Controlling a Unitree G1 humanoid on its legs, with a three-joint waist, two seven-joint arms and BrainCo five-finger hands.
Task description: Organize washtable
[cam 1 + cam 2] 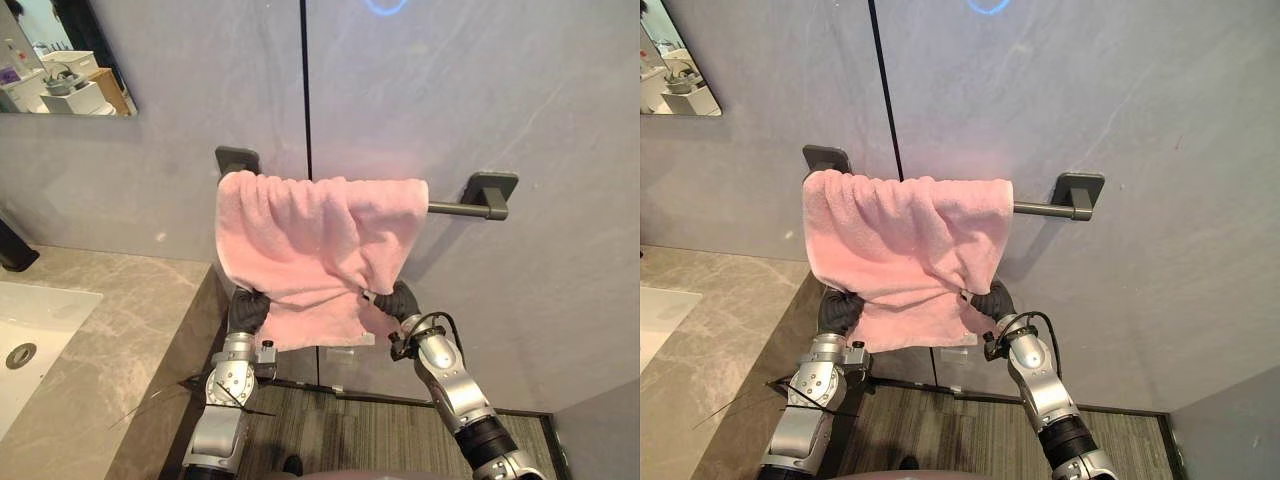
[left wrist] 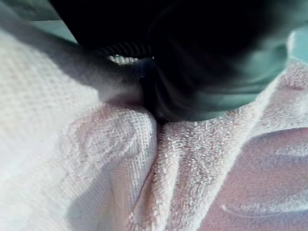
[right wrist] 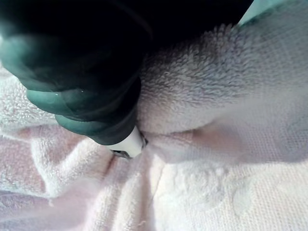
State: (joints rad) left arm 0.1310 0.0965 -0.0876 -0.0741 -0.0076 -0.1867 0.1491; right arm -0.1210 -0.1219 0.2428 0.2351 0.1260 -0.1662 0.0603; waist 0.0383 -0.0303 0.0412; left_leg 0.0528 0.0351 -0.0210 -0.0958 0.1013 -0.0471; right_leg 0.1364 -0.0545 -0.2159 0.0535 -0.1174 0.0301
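Pink terry towel [image 1: 315,250] drapes the bar [image 1: 455,209]; left robot hand [image 1: 248,310] and right robot hand [image 1: 400,300] both grip it.

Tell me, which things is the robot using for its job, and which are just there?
For the job: pink towel, towel bar, left hand, right hand, both at the towel's lower edge.
Just there: sink, counter, mirror.

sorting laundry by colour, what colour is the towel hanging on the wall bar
The towel is plain light pink, with no pattern. It shows best in the left eye view.
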